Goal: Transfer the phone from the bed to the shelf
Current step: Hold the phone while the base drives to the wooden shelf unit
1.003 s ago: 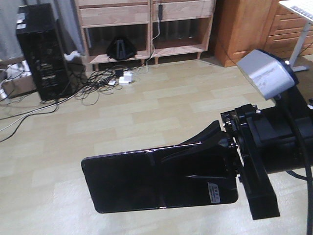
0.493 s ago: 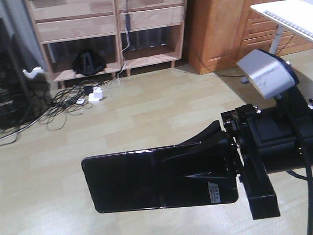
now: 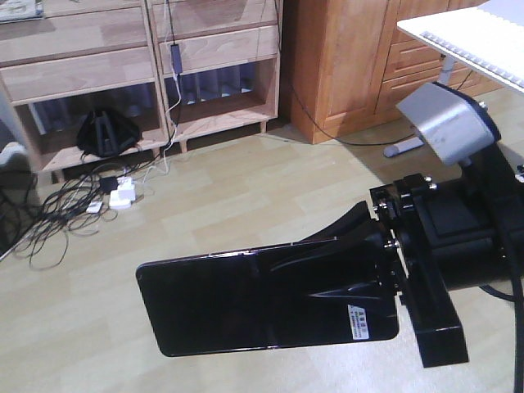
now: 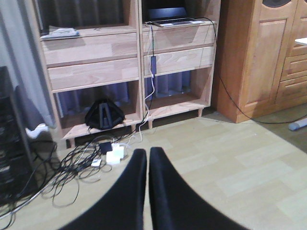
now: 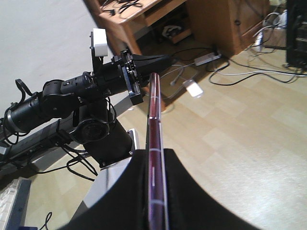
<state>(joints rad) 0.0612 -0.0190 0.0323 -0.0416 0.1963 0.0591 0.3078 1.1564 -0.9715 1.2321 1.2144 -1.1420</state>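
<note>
Right gripper (image 3: pixel 327 274) clamped on the phone (image 3: pixel 262 303), fingers on both faces at the sticker (image 3: pixel 358 321) end. Phone held on its long edge in the air above the floor (image 3: pixel 246 196), free end pointing to 9 o'clock in the front view. Edge-on in the right wrist view, rose-gold rim up the middle of the frame. Left gripper (image 4: pixel 147 158) fingers nearly touching, only a thin slit, nothing between them. Floor is pale wood-look laminate. Shelf (image 4: pixel 110 29) of the light-wood unit at 11 o'clock in the front view, well apart from the phone. Laptop (image 4: pixel 168 14) on its top board at 12 o'clock in the left wrist view, cable hanging down the front. Black bag-like object (image 3: pixel 106 131) in the lower bay. Cable tangle with white adapters (image 3: pixel 123 192) on the floor in front of it. Orange-brown wardrobe (image 3: pixel 344 57) at 1 o'clock, white desk (image 3: pixel 467 37) at 2 o'clock. Black tower (image 4: pixel 9 143) at 9 o'clock in the left wrist view.
</note>
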